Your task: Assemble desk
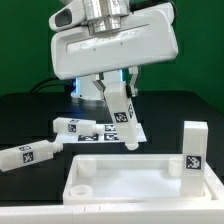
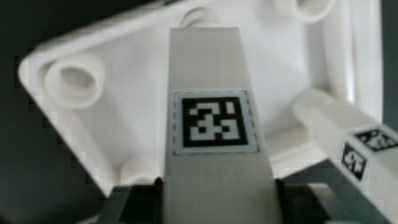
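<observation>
My gripper (image 1: pixel 112 88) is shut on a white square-section desk leg (image 1: pixel 122 117) with a black-and-white tag, held tilted above the table behind the tabletop panel (image 1: pixel 130 178). In the wrist view the held leg (image 2: pixel 215 110) runs out from between my fingers (image 2: pixel 137 200) over a corner of the panel (image 2: pixel 107 110), near a round socket (image 2: pixel 79 82). A second leg (image 1: pixel 193 150) stands upright at the panel's corner on the exterior view's right, and also shows in the wrist view (image 2: pixel 356 130). Two more legs (image 1: pixel 28 157) (image 1: pixel 73 127) lie on the table at the exterior view's left.
The marker board (image 1: pixel 100 128) lies flat on the black table behind the panel, partly under the held leg. The white robot arm body (image 1: pixel 110 40) hangs above the scene. A green wall closes the back.
</observation>
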